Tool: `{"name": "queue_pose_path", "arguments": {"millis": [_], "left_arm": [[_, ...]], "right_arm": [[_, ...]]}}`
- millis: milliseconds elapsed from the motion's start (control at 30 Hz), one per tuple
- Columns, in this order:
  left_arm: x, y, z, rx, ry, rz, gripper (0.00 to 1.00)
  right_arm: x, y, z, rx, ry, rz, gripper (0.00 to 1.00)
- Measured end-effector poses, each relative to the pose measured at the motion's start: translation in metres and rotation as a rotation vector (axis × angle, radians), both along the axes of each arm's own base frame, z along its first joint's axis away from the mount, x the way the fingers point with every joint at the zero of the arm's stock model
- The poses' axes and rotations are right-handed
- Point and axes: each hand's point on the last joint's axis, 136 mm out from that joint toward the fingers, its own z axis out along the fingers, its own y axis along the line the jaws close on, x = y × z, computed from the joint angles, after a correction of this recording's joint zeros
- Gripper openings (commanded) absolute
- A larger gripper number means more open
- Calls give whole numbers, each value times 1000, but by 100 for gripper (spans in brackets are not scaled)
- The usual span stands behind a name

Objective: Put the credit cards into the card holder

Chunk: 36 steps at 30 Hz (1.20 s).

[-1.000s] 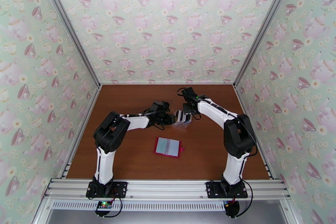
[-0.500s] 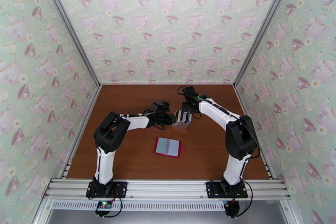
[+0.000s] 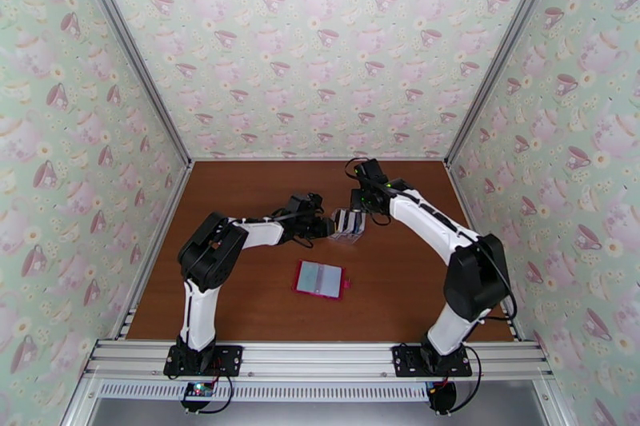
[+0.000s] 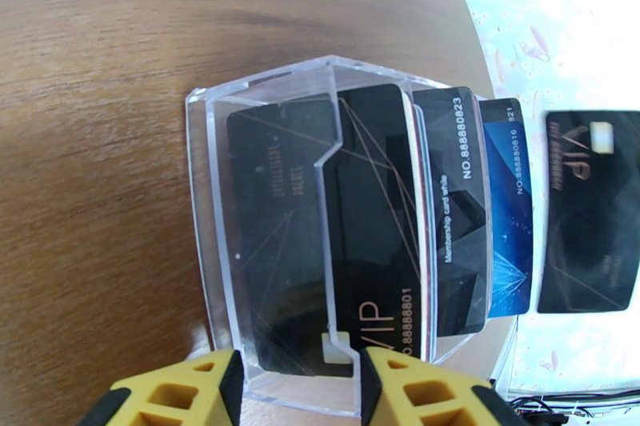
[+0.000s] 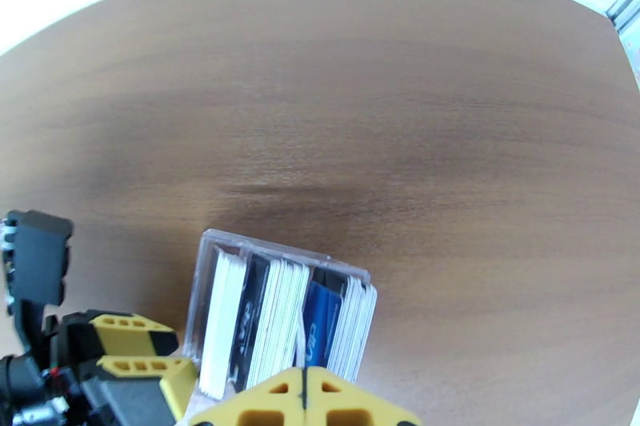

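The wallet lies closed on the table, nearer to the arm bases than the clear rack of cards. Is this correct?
Not quite. The wallet lies open, with its pale inside facing up, as the top external view shows. The rest holds: it is on the table, nearer to the arm bases than the clear rack of cards.

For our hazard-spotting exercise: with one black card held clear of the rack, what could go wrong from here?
The black VIP card, seemingly pinched in the right fingers, could slip before reaching the open red wallet. The left fingers clamp the clear rack by one wall; it may tip, spilling remaining cards.
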Motion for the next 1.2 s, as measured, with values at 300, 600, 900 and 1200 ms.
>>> {"name": "queue_pose_path", "arguments": {"millis": [300,600,900,1200], "left_arm": [[-4,0,3,9,8,-2,45],[-9,1,29,0,-12,-5,45],[-12,9,70,-11,-80,18,46],[-60,40,77,102,-111,2,46]], "right_arm": [[-34,-5,11,101,-17,-7,0],[-76,-2,22,281,-41,-8,0],[-106,7,29,454,-54,0,0],[-137,33,-7,616,10,28,0]]}}
